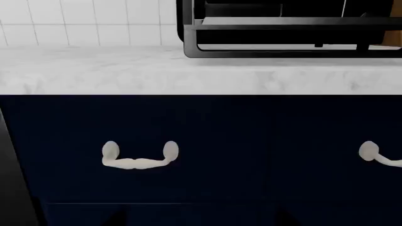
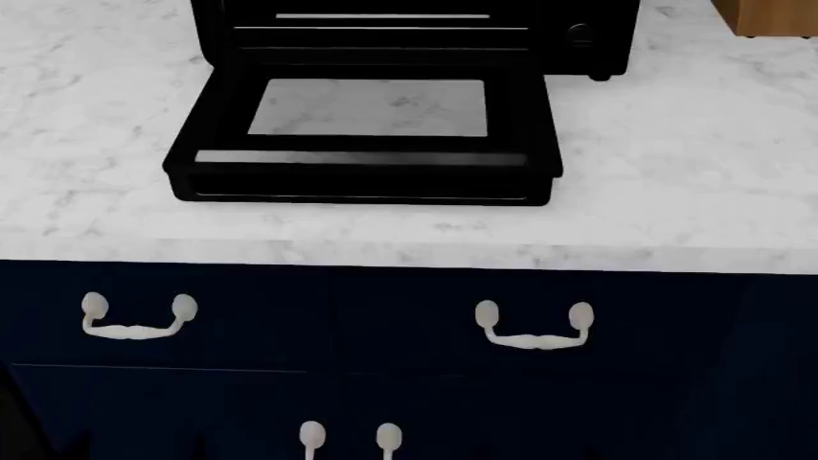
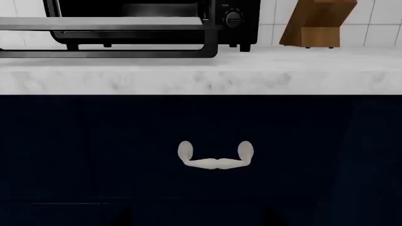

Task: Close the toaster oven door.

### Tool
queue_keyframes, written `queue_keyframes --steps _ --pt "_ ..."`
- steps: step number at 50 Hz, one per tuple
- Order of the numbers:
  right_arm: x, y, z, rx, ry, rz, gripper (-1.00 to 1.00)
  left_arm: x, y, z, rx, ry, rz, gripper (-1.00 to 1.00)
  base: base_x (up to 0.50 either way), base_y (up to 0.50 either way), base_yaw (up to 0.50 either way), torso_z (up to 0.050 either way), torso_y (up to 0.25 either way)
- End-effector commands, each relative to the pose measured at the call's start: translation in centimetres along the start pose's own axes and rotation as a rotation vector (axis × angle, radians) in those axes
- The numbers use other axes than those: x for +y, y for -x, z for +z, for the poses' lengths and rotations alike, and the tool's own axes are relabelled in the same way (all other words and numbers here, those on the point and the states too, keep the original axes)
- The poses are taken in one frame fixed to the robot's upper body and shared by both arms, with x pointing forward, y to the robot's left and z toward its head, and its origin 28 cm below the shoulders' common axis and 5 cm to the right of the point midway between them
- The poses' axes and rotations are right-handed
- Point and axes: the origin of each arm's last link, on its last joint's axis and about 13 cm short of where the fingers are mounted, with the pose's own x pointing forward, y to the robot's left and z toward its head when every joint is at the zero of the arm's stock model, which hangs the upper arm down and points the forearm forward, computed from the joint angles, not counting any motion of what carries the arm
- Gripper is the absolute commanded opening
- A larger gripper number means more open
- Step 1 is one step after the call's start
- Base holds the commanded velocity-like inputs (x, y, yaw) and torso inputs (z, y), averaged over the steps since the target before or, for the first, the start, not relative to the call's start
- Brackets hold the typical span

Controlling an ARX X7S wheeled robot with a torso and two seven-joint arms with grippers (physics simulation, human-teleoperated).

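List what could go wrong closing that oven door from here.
1. The toaster oven door lies folded flat over the marble counter; a gripper coming up from below could hit the counter edge first.
2. Pushing hard on the grey handle might slide the toaster oven backward rather than swing the door.

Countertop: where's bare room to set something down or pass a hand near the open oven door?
Bare marble right of the toaster oven door, up to the wooden block; another patch to its left. The strip between the door's handle edge and the countertop front is narrow.
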Motion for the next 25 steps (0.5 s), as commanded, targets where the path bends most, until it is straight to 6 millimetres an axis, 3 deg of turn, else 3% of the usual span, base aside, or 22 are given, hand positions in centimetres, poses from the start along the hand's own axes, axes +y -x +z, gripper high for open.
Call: queue_keyframes --steps 1,18,25 --pt "0.0 0.0 -0.1 0.000 0.000 0.000 1.00 0.0 0.0 0.0 0.000 0.000 0.000 1.00 0.00 0.00 0.00 0.000 0.000" --pt "0.5 0.7 1.1 -0.051 0.052 -0.022 1.00 0.0 0.6 0.2 0.005 -0.015 -0.012 1.00 0.00 0.00 0.00 0.000 0.000" --pt "0.6 1.2 2.5 -0.072 0.046 -0.027 1.00 0.1 0.8 0.8 -0.007 0.000 -0.017 1.00 0.00 0.00 0.00 0.000 0.000"
